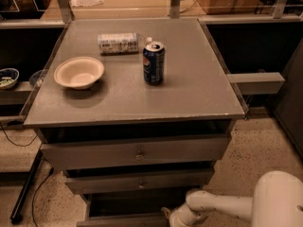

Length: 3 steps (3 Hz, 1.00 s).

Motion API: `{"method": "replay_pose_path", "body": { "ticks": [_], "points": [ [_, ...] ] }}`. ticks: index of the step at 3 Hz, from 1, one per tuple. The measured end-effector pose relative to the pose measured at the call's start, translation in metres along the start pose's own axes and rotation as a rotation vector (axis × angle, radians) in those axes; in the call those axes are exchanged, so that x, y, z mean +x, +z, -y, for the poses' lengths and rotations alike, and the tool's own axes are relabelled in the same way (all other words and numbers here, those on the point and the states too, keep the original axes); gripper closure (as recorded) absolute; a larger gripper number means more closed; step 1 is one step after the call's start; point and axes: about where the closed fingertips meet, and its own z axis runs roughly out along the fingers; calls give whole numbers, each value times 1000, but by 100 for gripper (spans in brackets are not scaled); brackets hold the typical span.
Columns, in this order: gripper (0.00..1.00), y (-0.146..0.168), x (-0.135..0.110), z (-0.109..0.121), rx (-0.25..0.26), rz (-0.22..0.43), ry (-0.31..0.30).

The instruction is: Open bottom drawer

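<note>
The gripper (173,217) sits low at the right end of the bottom drawer (118,220), probably to draw it out; whether it grips cannot be told. The drawer, lowest under the table (199,98), juts forward, its front facing the camera and its long axis left-right.

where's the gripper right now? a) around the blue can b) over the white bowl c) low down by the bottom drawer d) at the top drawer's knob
c: the gripper sits at the picture's lower edge, beside the bottom drawer, well below the cabinet top where the bowl and can stand.
</note>
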Motion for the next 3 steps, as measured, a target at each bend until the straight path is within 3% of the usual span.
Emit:
{"method": "replay_pose_path", "body": {
  "ticks": [3],
  "points": [
    [0,1,0,-2,-5,7,-2]
  ]
}}
